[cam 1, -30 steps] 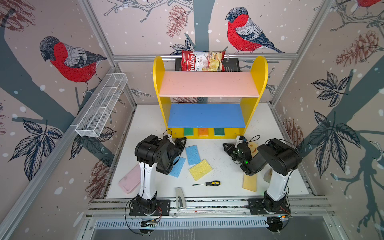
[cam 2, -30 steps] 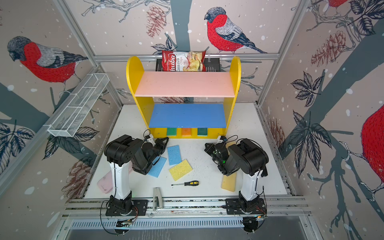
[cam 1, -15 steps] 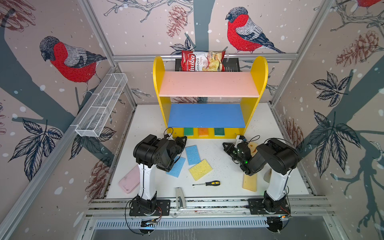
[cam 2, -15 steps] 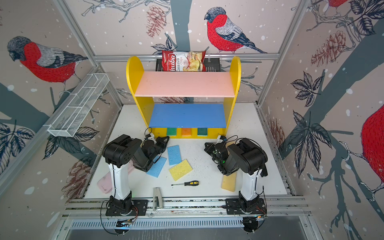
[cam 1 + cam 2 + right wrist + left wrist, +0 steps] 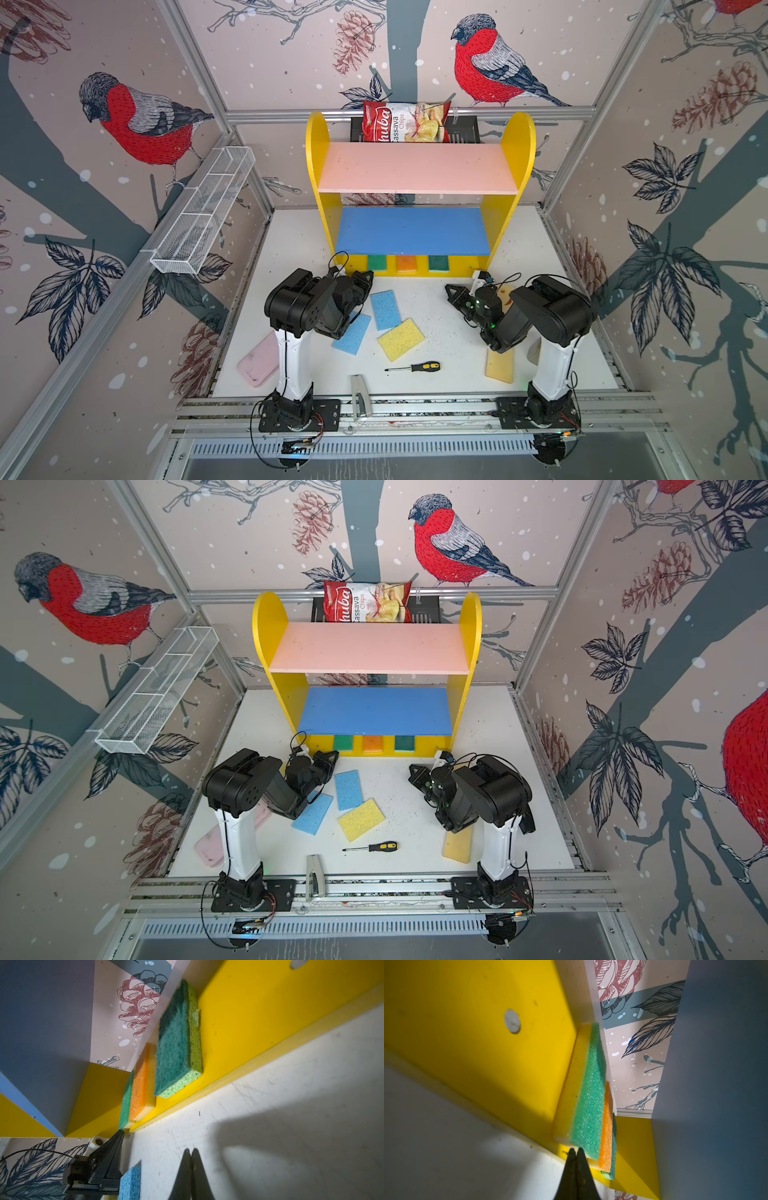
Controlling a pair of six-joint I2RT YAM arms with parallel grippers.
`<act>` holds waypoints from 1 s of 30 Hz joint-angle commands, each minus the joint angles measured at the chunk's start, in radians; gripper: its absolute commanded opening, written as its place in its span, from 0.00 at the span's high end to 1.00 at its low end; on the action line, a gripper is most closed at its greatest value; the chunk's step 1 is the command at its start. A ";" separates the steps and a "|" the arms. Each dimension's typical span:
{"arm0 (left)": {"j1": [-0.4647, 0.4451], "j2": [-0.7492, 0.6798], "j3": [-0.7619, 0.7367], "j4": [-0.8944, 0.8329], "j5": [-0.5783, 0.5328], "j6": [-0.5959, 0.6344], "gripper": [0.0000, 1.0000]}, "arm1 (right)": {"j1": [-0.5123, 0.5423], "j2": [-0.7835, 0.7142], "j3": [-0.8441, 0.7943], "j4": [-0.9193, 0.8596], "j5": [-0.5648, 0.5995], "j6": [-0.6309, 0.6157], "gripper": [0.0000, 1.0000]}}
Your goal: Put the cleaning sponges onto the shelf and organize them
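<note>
The yellow shelf (image 5: 318, 137) stands at the back, and a green (image 5: 377, 262), an orange (image 5: 406, 264) and a dark green sponge (image 5: 438, 263) lie on its base. On the table lie two light blue sponges (image 5: 385, 309) (image 5: 352, 333), a yellow one (image 5: 401, 338) and a yellow-orange one (image 5: 500, 365). My left gripper (image 5: 368, 274) is shut and empty. Its tip (image 5: 576, 1150) is just in front of the green sponge (image 5: 589, 1095). My right gripper (image 5: 449, 287) is shut and empty too, low over bare table (image 5: 191, 1150). A pale yellow sponge (image 5: 505, 293) is partly hidden behind it.
A screwdriver (image 5: 419, 367) and a metal stapler (image 5: 359, 392) lie near the front edge. A pink case (image 5: 259, 365) sits at the front left. A white wire tray (image 5: 203, 212) hangs on the left wall. A chips bag (image 5: 405, 122) rests in a black basket (image 5: 465, 129) behind the shelf.
My left gripper has moved a little toward the shelf's base, still shut. The right arm has hardly moved.
</note>
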 commanded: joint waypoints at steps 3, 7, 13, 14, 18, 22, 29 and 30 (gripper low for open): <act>0.003 -0.005 0.004 -0.184 -0.068 0.073 1.00 | -0.001 0.035 -0.016 -0.324 -0.003 -0.007 1.00; 0.002 -0.019 0.006 -0.204 -0.071 0.086 1.00 | -0.006 0.037 -0.016 -0.323 -0.006 -0.009 1.00; -0.007 -0.042 -0.011 -0.215 -0.074 0.092 1.00 | -0.012 0.041 -0.013 -0.324 -0.013 -0.014 1.00; -0.008 -0.049 -0.019 -0.214 -0.073 0.093 1.00 | -0.013 0.038 -0.014 -0.324 -0.015 -0.014 1.00; -0.021 -0.101 -0.058 -0.221 -0.071 0.101 1.00 | -0.013 0.012 -0.029 -0.338 -0.012 -0.028 1.00; -0.046 -0.194 -0.091 -0.279 -0.073 0.131 0.98 | -0.012 -0.034 -0.052 -0.362 0.001 -0.043 1.00; -0.104 -0.385 -0.088 -0.476 -0.135 0.240 0.96 | 0.026 -0.033 -0.002 -0.416 -0.007 -0.074 1.00; -0.110 -0.388 -0.082 -0.478 -0.130 0.246 0.96 | 0.037 -0.024 0.009 -0.419 -0.008 -0.072 1.00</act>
